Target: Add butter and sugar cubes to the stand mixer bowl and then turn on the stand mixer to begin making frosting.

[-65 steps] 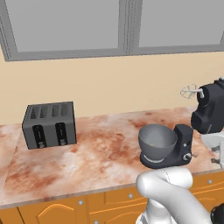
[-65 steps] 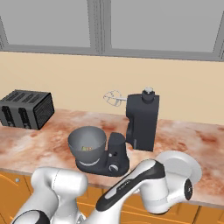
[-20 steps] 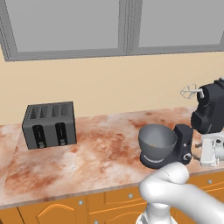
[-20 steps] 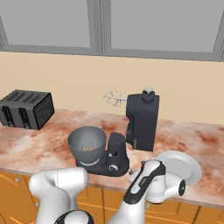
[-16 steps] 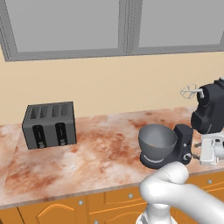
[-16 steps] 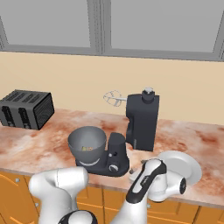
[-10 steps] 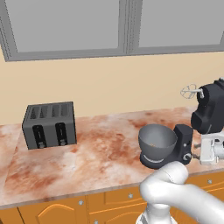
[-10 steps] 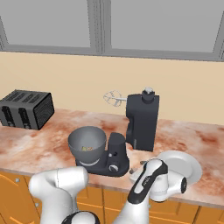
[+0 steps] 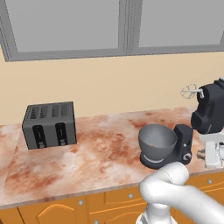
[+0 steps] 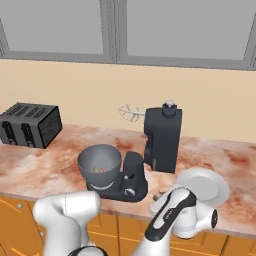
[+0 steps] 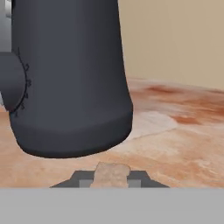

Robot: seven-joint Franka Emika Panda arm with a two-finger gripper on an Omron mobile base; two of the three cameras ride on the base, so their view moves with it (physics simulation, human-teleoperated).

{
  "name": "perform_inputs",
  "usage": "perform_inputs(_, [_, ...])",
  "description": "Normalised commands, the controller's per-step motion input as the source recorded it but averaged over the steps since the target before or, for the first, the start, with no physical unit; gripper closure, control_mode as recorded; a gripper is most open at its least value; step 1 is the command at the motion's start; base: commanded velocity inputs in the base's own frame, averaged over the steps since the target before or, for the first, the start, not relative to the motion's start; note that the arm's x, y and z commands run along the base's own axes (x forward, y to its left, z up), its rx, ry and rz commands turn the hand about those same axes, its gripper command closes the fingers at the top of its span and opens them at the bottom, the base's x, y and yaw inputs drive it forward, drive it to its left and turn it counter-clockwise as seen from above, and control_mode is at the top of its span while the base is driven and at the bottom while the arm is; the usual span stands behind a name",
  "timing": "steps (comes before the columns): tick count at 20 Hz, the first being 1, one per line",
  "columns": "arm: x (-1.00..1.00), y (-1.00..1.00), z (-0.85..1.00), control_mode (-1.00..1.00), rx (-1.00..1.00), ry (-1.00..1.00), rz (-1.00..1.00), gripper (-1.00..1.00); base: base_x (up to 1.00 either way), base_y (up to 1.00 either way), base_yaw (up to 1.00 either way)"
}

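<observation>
Sugar cube, tan and speckled [image 11: 112, 173], sits pinched between your dark gripper [image 11: 112, 178] tips low over the counter beside the black stand mixer [image 11: 65, 74], ready for lifting into the grey metal bowl [image 10: 100, 165].

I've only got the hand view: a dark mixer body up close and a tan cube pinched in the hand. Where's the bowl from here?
Observer: The deep grey metal bowl sits on the black stand mixer's base, off to the left of the hand.
Operator: Is the mixer head down over it?
Observer: No, the head is tilted back; the silver wire whisk juts out above the bowl, clear of the rim.
Operator: Anything in the bowl already?
Observer: Small yellowish bits lie at the bottom; I can't tell what they are.
</observation>
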Motion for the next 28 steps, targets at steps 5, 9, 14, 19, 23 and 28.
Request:
perform_inputs(5, [-0.93,-0.11,0.33,-1.00,0.01,-0.10,-0.01,1.00,0.00,0.00,0.00])
perform_inputs(9, [-0.99,0.00,0.90,-1.00,0.04,-0.15,-0.02,1.00,0.00,0.00,0.00])
perform_inputs(14, [-0.90,0.34,1.00,-1.00,0.01,-0.11,-0.04,1.00,0.00,0.00,0.00])
perform_inputs(19, [-0.38,0.97,1.00,-1.00,-0.02,-0.01,-0.09,1.00,0.00,0.00,0.00])
perform_inputs(23, [-0.03,1.00,1.00,-1.00,-0.10,0.00,-0.12,1.00,0.00,0.00,0.00])
perform_inputs(28, [0.00,1.00,1.00,-1.00,-0.19,0.04,-0.12,1.00,0.00,0.00,0.00])
